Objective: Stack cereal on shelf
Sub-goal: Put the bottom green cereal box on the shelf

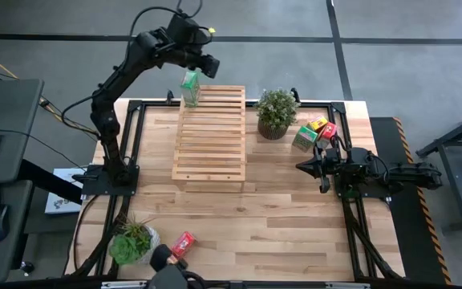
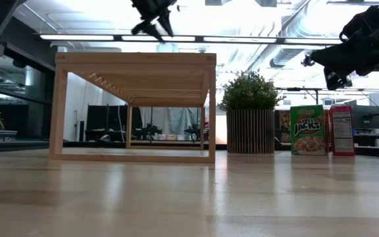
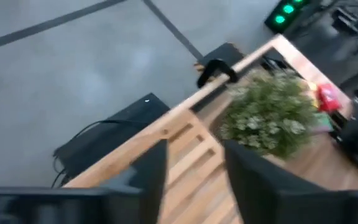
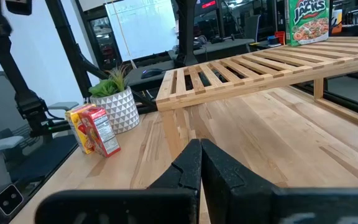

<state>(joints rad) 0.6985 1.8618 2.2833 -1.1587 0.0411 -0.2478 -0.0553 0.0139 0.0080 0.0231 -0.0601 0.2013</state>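
My left pincer point(image 1: 201, 66) hangs open above the green cereal box point(image 1: 189, 88) standing on the shelf point(image 1: 211, 136); next I fetch another.

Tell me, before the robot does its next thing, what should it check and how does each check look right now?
1. Green cereal box standing upright on the shelf, far end: ok.
2. Left gripper clear of that box: ok, it is beside and above it, nothing between its fingers.
3. Right gripper shut and empty, waiting low over the table: ok.
4. More boxes to fetch: ok, a cluster by the round plant, one red and one yellow box at the near edge.
5. All six boxes accounted for: cannot tell.
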